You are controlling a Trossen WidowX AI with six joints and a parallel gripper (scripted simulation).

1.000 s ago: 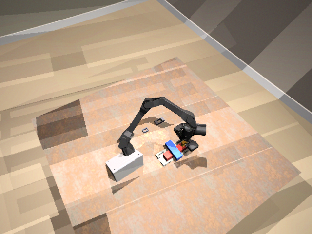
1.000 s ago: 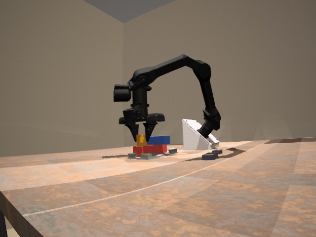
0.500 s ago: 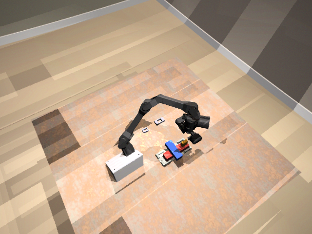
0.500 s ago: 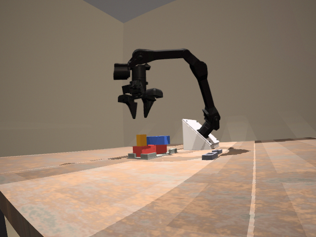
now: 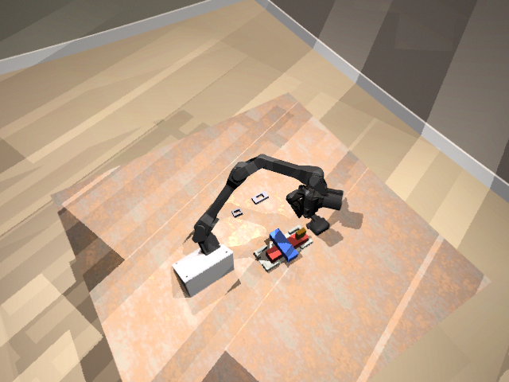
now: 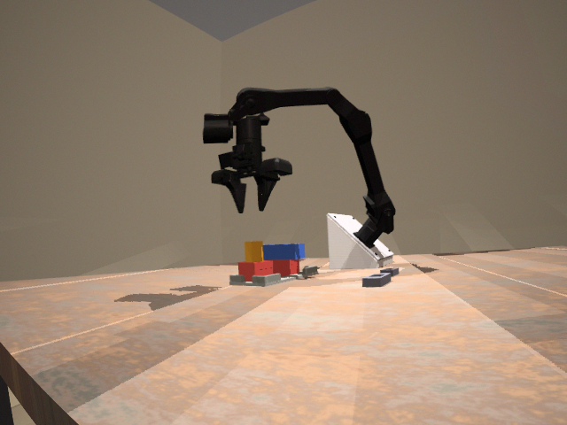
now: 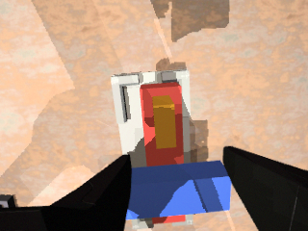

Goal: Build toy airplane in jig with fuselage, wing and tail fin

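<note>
The red fuselage [image 5: 273,255] [image 6: 252,270] [image 7: 164,158] lies flat in the pale grey jig cradle [image 5: 269,267] [image 6: 266,280] [image 7: 129,140]. The blue wing [image 5: 283,245] [image 6: 283,251] [image 7: 166,190] lies level across the fuselage top, with no gap visible beneath it. The orange tail fin [image 5: 301,233] [image 6: 253,251] [image 7: 165,130] stands upright on the fuselage near its tail, its base against the red top. The tabs and sockets are hidden. My gripper [image 6: 251,211] [image 7: 177,158] is open and empty, pointing down well above the tail fin and touching nothing.
Two dark grey rectangular frames, a larger one [image 5: 258,201] [image 6: 369,282] and a smaller one [image 6: 389,272], lie on the table beside the jig. The white wedge-shaped arm base [image 5: 209,273] [image 6: 341,249] stands beyond the wing end of the jig. The arm arches above the table.
</note>
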